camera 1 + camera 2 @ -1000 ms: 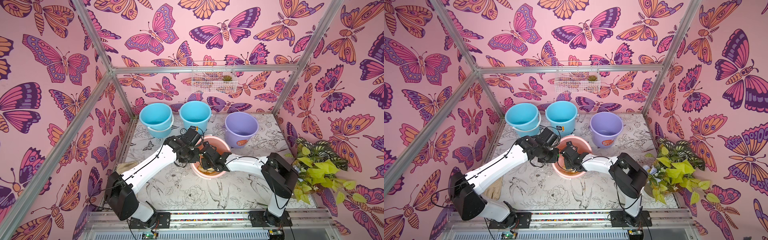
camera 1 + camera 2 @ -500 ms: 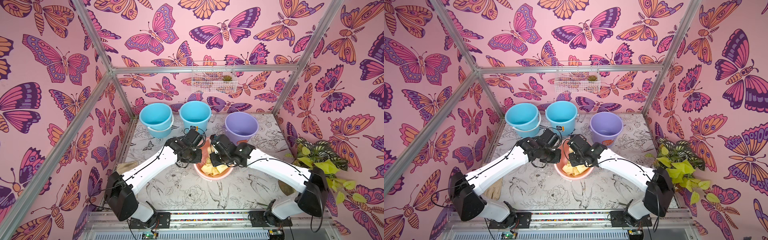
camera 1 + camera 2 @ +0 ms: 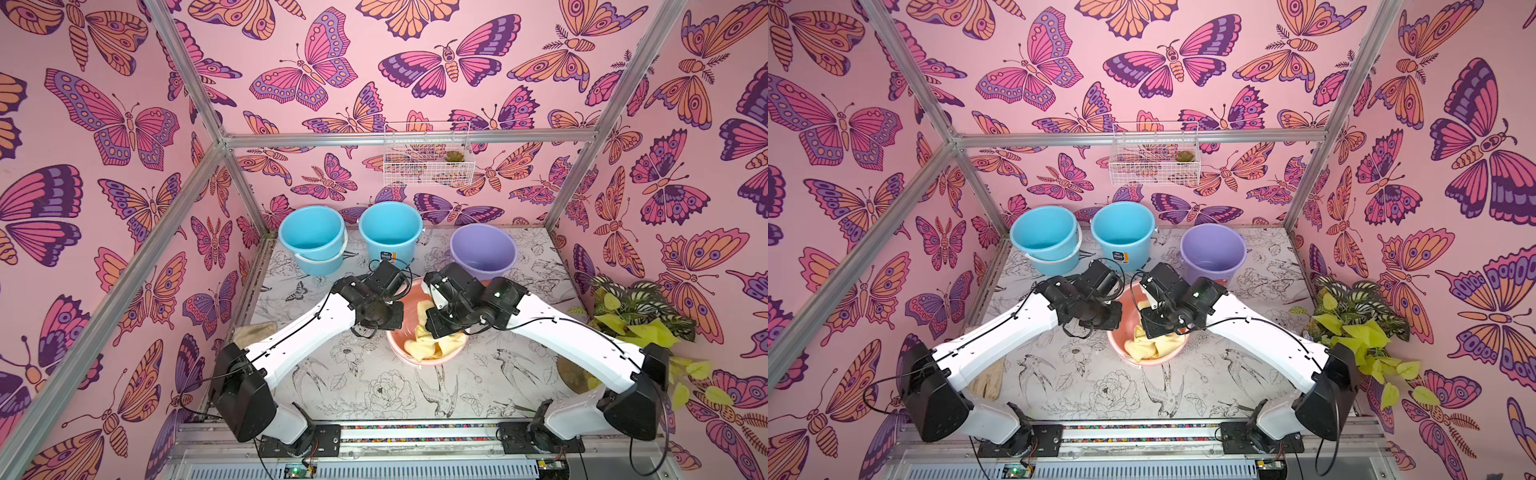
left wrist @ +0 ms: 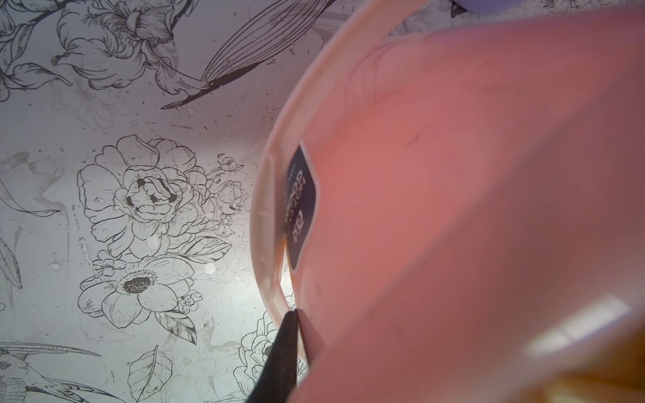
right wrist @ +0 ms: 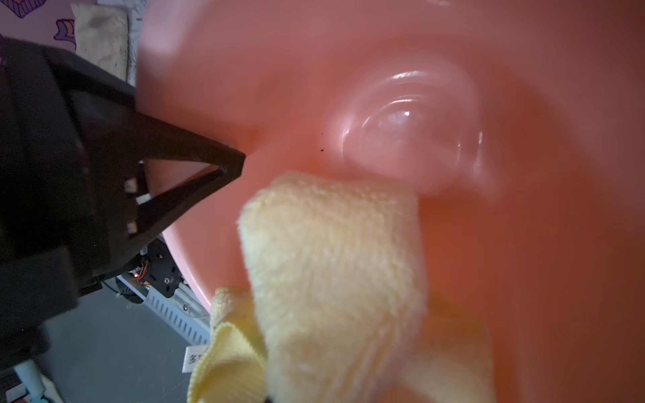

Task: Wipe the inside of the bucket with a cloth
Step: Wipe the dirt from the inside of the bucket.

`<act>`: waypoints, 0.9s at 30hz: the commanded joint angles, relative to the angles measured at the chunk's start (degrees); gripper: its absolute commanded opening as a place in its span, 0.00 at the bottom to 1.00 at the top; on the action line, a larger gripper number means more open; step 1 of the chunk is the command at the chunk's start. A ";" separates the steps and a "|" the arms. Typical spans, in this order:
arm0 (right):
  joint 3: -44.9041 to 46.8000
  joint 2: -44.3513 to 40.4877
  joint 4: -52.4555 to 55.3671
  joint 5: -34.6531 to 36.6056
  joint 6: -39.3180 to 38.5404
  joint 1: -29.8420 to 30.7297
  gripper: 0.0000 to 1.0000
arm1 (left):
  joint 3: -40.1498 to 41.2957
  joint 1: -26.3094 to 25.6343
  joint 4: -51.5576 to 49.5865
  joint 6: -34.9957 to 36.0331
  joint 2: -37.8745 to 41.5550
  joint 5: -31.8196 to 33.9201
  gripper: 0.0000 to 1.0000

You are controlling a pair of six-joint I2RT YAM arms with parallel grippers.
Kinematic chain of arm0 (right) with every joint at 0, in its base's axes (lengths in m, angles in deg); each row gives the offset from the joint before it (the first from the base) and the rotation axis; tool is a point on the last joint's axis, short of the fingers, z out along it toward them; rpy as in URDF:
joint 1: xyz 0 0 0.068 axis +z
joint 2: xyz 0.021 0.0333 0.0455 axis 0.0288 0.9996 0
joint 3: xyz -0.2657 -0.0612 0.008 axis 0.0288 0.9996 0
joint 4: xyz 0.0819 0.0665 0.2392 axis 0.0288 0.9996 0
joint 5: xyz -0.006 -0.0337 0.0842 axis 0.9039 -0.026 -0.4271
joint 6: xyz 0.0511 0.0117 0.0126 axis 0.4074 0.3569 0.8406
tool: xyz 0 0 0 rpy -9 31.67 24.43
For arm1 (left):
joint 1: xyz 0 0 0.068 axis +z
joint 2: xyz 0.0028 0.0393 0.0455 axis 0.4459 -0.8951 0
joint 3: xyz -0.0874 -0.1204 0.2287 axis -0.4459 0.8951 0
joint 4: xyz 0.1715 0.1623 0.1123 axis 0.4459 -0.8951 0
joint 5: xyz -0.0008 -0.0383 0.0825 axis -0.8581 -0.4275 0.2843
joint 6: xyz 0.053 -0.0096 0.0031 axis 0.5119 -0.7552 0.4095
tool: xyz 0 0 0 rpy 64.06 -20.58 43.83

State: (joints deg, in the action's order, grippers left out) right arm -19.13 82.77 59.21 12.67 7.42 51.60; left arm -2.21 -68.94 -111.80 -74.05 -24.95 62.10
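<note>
Right claw (image 3: 440, 330) risen off bucket (image 5: 523, 244) floor, pinching cloth (image 5: 331, 261), left claw (image 5: 230, 167) clamping bucket rim

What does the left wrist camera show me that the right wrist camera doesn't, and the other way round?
Left wrist only: the outer wall of the pink bucket with its dark blue label, and the flower-printed table.
Right wrist only: a clear view of the bucket's inside and glossy bottom, the yellow cloth in it, and the tan rag beyond.
Both: the bucket's rim with the left gripper clamped on it, though the left wrist catches just one dark finger.
</note>
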 commanded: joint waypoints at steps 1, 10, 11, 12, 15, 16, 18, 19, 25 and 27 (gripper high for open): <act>2.64 2.19 -0.02 -7.32 2.03 -0.30 0.00 | 0.45 -0.26 0.73 0.44 1.50 -0.55 0.00; 8.15 13.13 -4.76 -7.64 2.14 -0.38 0.00 | 0.34 -0.26 0.90 -0.22 1.98 -1.24 0.00; 8.63 14.57 -5.61 -6.98 1.98 -0.38 0.00 | 0.37 -0.26 0.82 -0.08 1.96 -1.32 0.00; 8.95 15.85 -6.14 -6.26 1.94 -0.38 0.00 | 0.36 -0.26 0.86 -0.17 2.01 -1.34 0.00; 9.19 19.85 -7.97 -3.95 1.79 -0.43 0.00 | 0.44 -0.26 0.82 -0.43 2.22 -1.43 0.00; 9.33 20.98 -8.80 -2.92 1.84 -0.38 0.00 | 0.38 -0.26 0.82 -0.34 2.15 -1.58 0.00; 9.63 22.76 -10.15 -0.95 2.15 -0.38 0.00 | 0.25 -0.26 0.82 -0.38 2.17 -1.77 0.00; 9.64 23.51 -10.52 0.06 2.28 -0.43 0.00 | 0.34 -0.26 0.87 -0.43 2.26 -1.78 0.00; 9.73 23.44 -10.31 -0.47 2.47 -0.47 0.00 | 0.18 -0.26 0.90 -0.42 2.23 -1.37 0.00; 9.88 20.82 -9.66 -2.87 2.92 -0.39 0.00 | 0.28 -0.26 0.95 -0.46 1.95 -1.17 0.00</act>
State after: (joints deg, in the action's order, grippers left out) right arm -10.60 104.49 47.43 11.10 9.37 50.90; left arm -1.91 -69.27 -113.42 -74.51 -24.54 59.87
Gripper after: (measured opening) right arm 0.099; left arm 0.152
